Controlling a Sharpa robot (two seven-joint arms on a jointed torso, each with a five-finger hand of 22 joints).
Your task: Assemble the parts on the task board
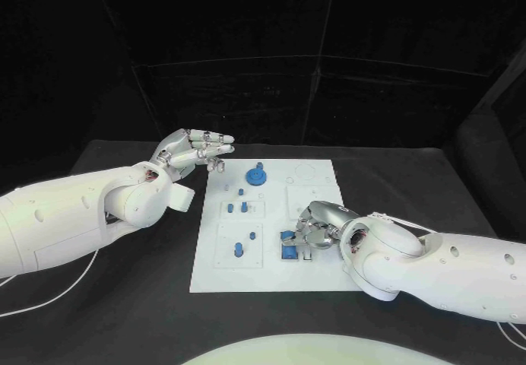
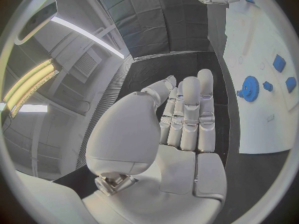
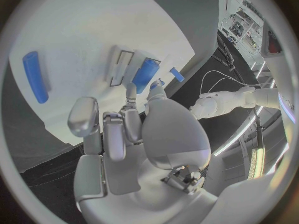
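Observation:
The white task board [image 1: 318, 171] lies in the middle of the black table. On it stand a blue gear [image 1: 255, 179] at the far side and several small blue parts [image 1: 237, 248] in its left half. My right hand [image 1: 319, 226] is low over the board's near right part, its fingers closed on nothing; a blue block [image 3: 144, 73] that sits beside a white slot frame lies just left of that hand. My left hand [image 1: 195, 150] hovers raised off the board's far left corner, fingers loosely curled, holding nothing.
A long blue peg [image 3: 35, 77] and a small blue piece [image 3: 177, 74] lie on the board near the right hand. The gear [image 2: 250, 88] and two small blue parts [image 2: 279, 63] lie to the right of the left hand. Black table surrounds the board.

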